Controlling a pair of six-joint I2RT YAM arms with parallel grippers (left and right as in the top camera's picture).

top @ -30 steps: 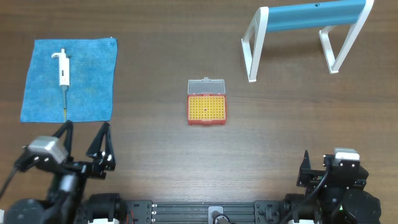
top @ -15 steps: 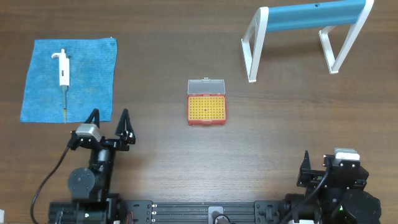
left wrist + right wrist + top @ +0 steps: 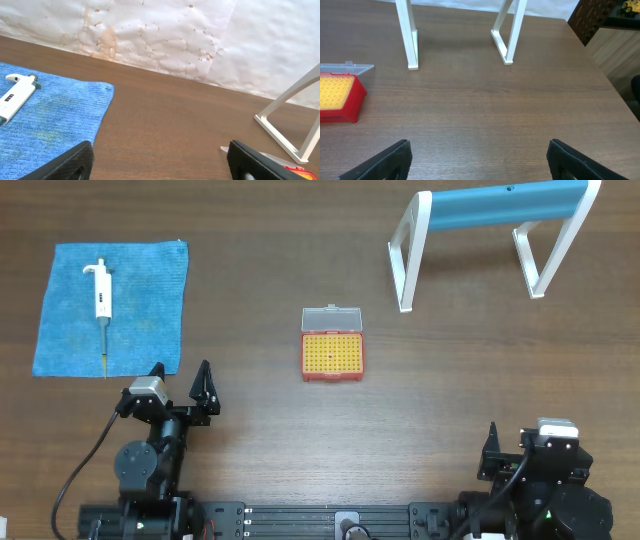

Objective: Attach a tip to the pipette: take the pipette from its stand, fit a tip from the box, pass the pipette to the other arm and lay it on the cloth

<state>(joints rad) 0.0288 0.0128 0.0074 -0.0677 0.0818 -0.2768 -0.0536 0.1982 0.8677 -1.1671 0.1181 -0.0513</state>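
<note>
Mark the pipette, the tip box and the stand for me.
pipette [image 3: 101,300], top view, on its white body.
tip box [image 3: 337,111], right wrist view, on its red side wall.
stand [image 3: 500,204], top view, on the blue crossbar.

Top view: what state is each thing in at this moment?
pipette: lying flat on the cloth, yellowish tip at its end
cloth: spread flat on the table
tip box: lid folded back, open
stand: upright, no pipette on it
left claw: open, holding nothing, just off the cloth's near corner
right claw: open, holding nothing
</note>
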